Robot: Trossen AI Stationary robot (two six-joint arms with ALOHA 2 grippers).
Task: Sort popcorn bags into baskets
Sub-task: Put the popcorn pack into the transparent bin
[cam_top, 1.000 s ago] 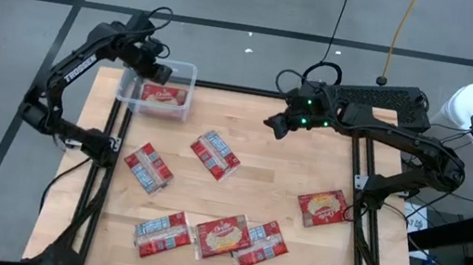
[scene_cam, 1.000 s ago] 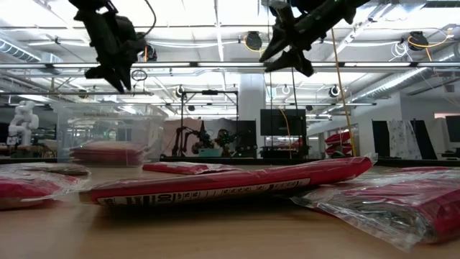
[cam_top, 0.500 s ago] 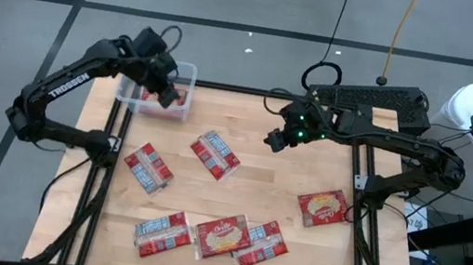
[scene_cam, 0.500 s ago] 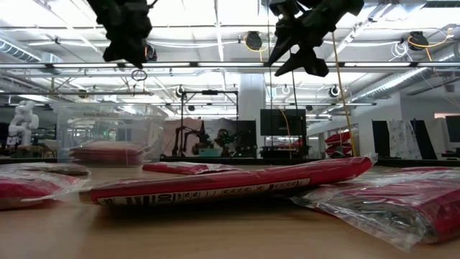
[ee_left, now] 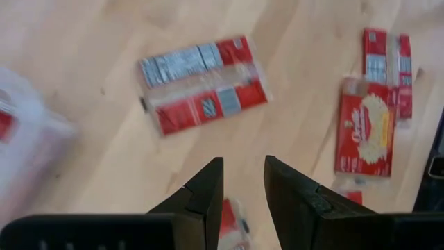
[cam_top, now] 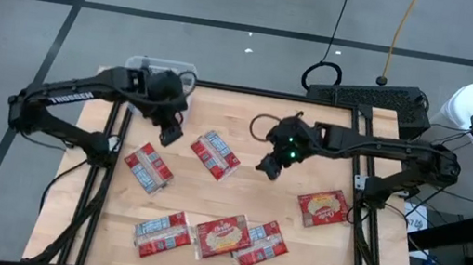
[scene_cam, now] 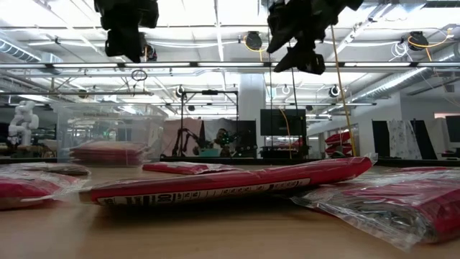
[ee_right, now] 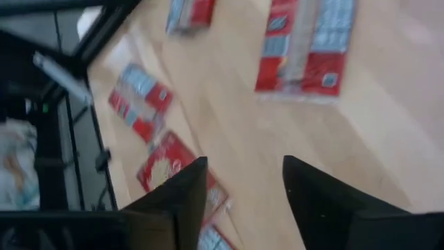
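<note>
Both arms hang above the wooden table [cam_top: 292, 263] mid-sort, neither carrying anything. My left gripper [cam_top: 170, 134] sits at about ten o'clock from table centre, fingers a narrow gap apart and empty; my right gripper [cam_top: 269, 167], just past centre toward two o'clock, has its fingers spread wider, also empty.

Six popcorn bags lie loose on the wood. The nearest bag [cam_top: 215, 154] rests between the two grippers, silver-and-blue panel up. A second bag [cam_top: 149, 167] lies at nine o'clock, a lone bag [cam_top: 324, 207] with the yellow picture up at four o'clock, and a cluster of three [cam_top: 219, 235] at six o'clock, edges overlapping. The clear basket [cam_top: 140, 65] stands at the eleven o'clock corner, mostly hidden beneath my left arm in the high view; the low view shows red packets already lying in it.

I judge these packets light, thin and limp, wrapped in slick crinkly film that could slide out of a weak pinch. Flat on the wood, they offer little edge, so I would come straight down across the short width near the middle, where the contents give the fingers something firm. The overlapped trio risks lifting two at once; I would take single bags first.
</note>
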